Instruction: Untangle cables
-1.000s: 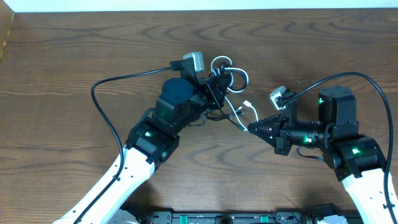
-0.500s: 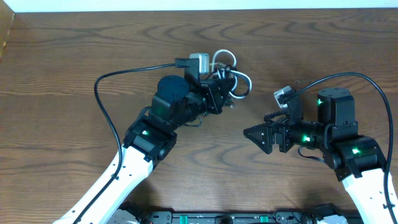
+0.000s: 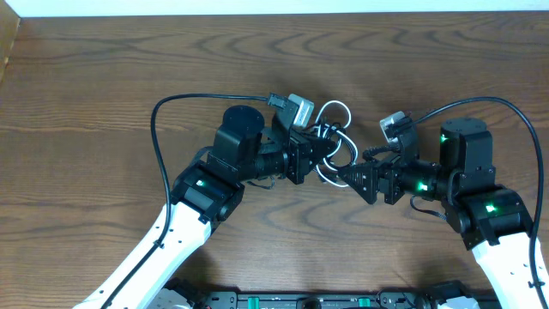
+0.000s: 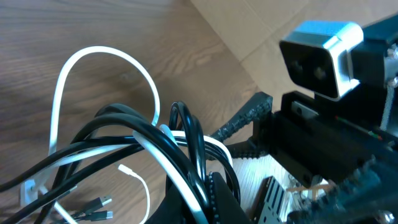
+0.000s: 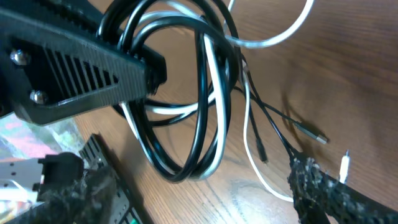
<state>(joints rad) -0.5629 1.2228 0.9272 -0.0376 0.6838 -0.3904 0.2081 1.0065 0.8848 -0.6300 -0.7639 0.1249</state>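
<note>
The cables (image 3: 334, 110) are a knot of white and black loops held above the wooden table, between the two arms. My left gripper (image 3: 319, 154) is shut on that bundle; in the left wrist view the cables (image 4: 134, 134) run down into its closed fingers (image 4: 214, 199). My right gripper (image 3: 350, 176) points left, just right of the bundle, and is open. In the right wrist view the hanging loops (image 5: 202, 93) dangle between its spread fingers (image 5: 323, 193) without touching them. Loose plug ends (image 5: 317, 137) hang above the table.
The left arm's thick black cable (image 3: 171, 107) arcs over the table's left half, and the right arm's (image 3: 515, 120) curves at the far right. A dark rail (image 3: 309, 300) runs along the front edge. The table's back edge (image 3: 274, 12) meets a white wall.
My right gripper let go of the white cable end and opened, backed off, then came back toward the bundle. My left gripper carried the bundle right and a little nearer.
</note>
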